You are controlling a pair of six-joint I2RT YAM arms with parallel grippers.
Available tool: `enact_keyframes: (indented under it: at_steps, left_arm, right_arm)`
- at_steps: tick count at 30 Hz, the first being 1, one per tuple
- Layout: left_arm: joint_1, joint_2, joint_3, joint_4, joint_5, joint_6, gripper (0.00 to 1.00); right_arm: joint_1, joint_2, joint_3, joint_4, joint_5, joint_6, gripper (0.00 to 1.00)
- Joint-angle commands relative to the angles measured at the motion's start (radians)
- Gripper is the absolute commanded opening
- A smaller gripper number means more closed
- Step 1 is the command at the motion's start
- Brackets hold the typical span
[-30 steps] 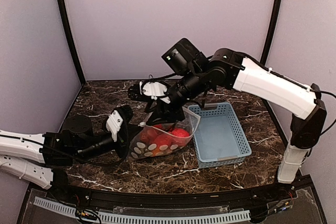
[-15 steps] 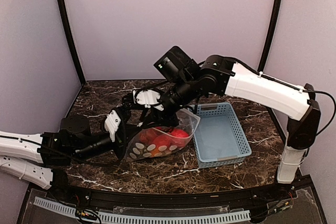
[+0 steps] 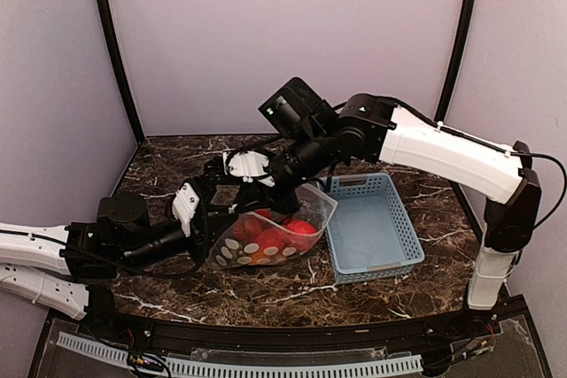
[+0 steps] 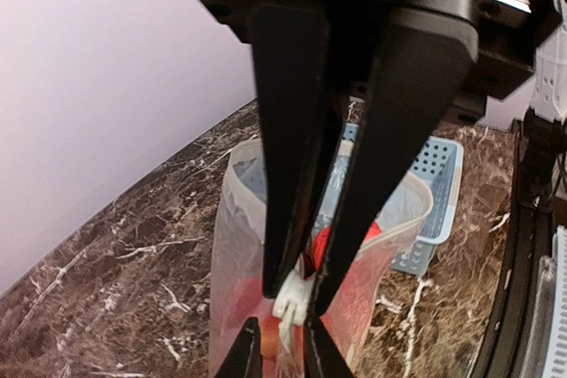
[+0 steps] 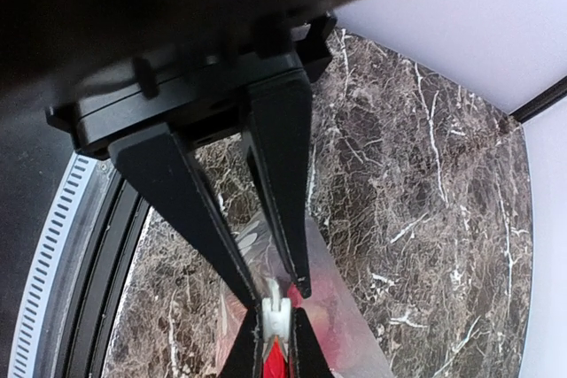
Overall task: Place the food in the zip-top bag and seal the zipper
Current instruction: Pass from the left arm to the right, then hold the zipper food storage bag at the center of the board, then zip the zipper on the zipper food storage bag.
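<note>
right claw (image 5: 279,304): now pinched on slider (image 5: 275,314) | left claw (image 4: 297,294): slightly open at zip-top bag (image 4: 232,219)

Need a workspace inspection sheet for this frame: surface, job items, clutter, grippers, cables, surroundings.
Surface: dark marble-pattern table; no loose pieces seen on it.
Job's things: zip-top bag beside the basket, mouth gaping open; red food inside; zipper slider at the grippers' end.
Clutter: light-blue basket right of the bag, looks empty.
Grippers: right gripper pinched on the zipper at the slider, left gripper slightly open beside it.
Cables: black cable loops off the right arm's elbow.
Surroundings: plain pale walls, black posts.
</note>
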Motion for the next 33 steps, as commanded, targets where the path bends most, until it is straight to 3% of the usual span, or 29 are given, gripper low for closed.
enact_keyframes:
  at_steps: [1, 5, 15, 33]
  left_arm:
    - [0.001, -0.016, 0.011, 0.054, 0.008, 0.007, 0.19]
    - [0.001, 0.029, 0.013, 0.074, 0.038, 0.027, 0.24]
    - [0.001, 0.046, 0.015, 0.099, -0.019, 0.032, 0.01]
    - [0.002, -0.153, -0.091, 0.130, -0.164, 0.034, 0.01]
  right_arm:
    - [0.004, -0.025, -0.008, -0.001, -0.002, 0.007, 0.00]
    - [0.004, -0.029, 0.002, -0.005, -0.008, 0.012, 0.00]
    - [0.003, -0.026, -0.003, -0.020, -0.003, 0.015, 0.00]
    - [-0.126, 0.001, 0.017, -0.079, 0.075, 0.043, 0.00]
